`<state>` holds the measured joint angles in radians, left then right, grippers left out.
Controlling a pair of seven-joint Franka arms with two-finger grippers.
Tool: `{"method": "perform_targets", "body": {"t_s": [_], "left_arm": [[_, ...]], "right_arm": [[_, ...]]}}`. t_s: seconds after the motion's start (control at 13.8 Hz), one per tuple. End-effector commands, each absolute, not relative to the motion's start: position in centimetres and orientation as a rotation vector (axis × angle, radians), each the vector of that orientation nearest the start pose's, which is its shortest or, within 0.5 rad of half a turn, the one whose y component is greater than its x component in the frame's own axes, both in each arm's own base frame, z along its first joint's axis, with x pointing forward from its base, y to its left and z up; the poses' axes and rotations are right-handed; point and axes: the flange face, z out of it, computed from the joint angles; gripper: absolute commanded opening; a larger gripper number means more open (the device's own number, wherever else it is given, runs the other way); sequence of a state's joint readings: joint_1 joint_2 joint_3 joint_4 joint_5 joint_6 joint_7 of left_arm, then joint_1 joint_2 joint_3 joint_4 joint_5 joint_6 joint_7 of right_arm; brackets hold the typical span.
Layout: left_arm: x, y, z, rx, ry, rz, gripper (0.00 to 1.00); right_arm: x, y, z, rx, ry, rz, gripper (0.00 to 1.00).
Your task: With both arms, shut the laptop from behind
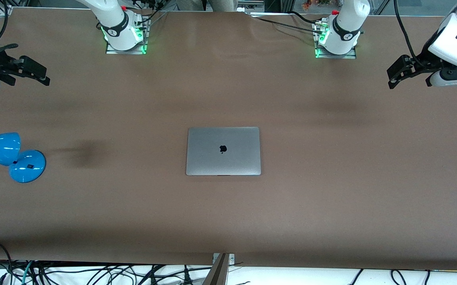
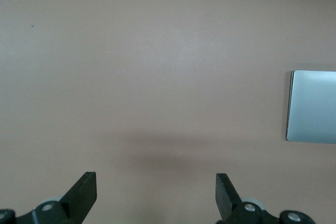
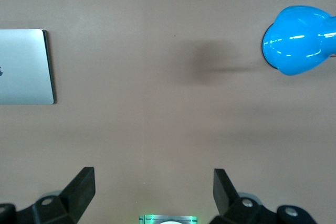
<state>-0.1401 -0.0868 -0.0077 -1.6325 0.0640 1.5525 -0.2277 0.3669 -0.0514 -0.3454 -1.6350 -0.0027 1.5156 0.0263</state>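
The laptop [image 1: 223, 151] lies shut and flat near the middle of the brown counter [image 1: 331, 190], lid up with the dark apple logo showing and nothing touching it. Toward the right arm's end of the counter, about as near to the front camera as the laptop, stands a blue lamp [image 1: 10, 156], its round base on the counter and its shade beside it. Higher up, the right pincer [image 1: 34, 73] hangs in the air over the counter's right-arm end, well apart from the laptop, its fingers [image 3: 79, 190] spread wide and holding nothing. The left pincer [image 1: 400, 71] hangs over the left arm's end, likewise well clear, fingers [image 2: 81, 192] apart and empty. Both arms are moving slowly. Farthest off, the two arm bases [image 1: 123, 33] stand on the counter with what look like green lights at their feet.
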Motion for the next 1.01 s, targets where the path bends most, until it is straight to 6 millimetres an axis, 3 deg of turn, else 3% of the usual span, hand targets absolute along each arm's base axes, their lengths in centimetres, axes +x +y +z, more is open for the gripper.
{"method": "perform_targets", "body": {"t_s": [0.0,0.22,0.43,0.94], "left_arm": [[51.7,-7.0,62.8,-3.098,-0.137,-0.021,1.00],[51.8,-6.4,62.5,-3.097,-0.153,-0.019,1.00],[52.3,-7.1,63.6,-3.098,-0.106,-0.060,1.00],[54.0,-5.8,64.0,-3.094,-0.105,-0.075,1.00]], "right_arm": [[53.8,0.5,61.5,-3.145,0.010,0.131,1.00],[54.0,0.9,61.2,-3.148,0.005,0.137,1.00],[54.0,0.5,61.4,-3.150,0.020,0.130,1.00],[54.2,0.3,61.3,-3.158,0.008,0.118,1.00]]}}
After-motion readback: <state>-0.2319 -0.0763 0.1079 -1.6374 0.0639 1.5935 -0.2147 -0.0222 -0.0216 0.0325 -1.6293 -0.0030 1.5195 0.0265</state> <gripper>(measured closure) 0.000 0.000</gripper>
